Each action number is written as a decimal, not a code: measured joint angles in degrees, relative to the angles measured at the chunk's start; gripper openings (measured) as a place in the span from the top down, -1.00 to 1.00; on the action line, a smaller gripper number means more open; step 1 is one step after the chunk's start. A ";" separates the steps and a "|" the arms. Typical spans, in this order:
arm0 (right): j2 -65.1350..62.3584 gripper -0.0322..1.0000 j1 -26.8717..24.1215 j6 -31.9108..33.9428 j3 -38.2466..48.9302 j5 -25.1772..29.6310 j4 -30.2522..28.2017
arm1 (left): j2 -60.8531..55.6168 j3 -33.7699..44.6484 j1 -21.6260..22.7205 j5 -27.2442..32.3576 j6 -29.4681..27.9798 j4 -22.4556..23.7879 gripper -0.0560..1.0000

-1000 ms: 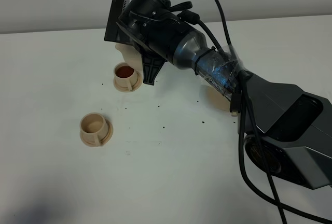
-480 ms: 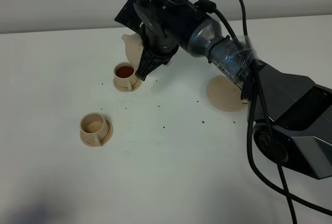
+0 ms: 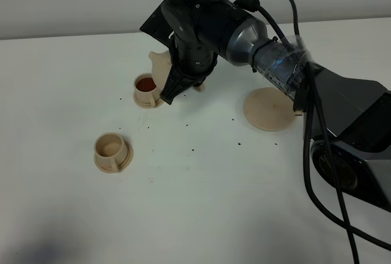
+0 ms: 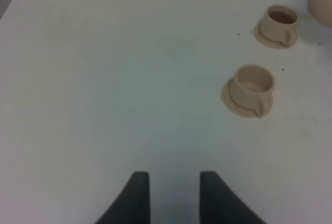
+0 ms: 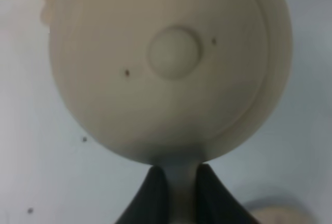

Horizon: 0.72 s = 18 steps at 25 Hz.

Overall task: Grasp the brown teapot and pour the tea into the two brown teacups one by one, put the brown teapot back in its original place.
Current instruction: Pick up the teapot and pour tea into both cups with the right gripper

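Note:
The brown teapot (image 3: 160, 65) hangs just behind the far teacup, mostly hidden by my right gripper (image 3: 173, 88), which is shut on its handle. The right wrist view is filled by the teapot's domed lid and knob (image 5: 174, 52), and the right gripper (image 5: 179, 185) clamps the handle below it. The far teacup (image 3: 146, 89) holds red-brown tea. The near teacup (image 3: 112, 151) looks empty. The flat round disc (image 3: 269, 109) lies bare to the right. My left gripper (image 4: 174, 198) is open over bare table, with both teacups (image 4: 278, 24) (image 4: 251, 85) ahead of it.
The white table (image 3: 201, 197) carries scattered dark specks around the cups. The right arm's dark body and cables (image 3: 317, 111) stretch from the right side over the disc's far edge. The table's back edge meets a grey wall.
The right wrist has rolled and shifted a little beside the far teacup, and the teapot came with it. The arm has moved off the disc, which now shows fully. The cups have not moved.

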 joint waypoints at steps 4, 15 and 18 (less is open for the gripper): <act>-0.48 0.69 0.00 0.03 1.57 0.07 2.74 | 0.00 0.00 0.00 0.00 0.00 0.00 0.36; 0.03 0.69 -0.55 0.09 1.98 -0.05 4.34 | 0.00 0.00 0.00 0.00 0.00 0.00 0.36; -0.71 0.69 -0.55 0.18 2.05 0.03 6.11 | 0.00 0.00 0.00 0.00 0.00 0.00 0.36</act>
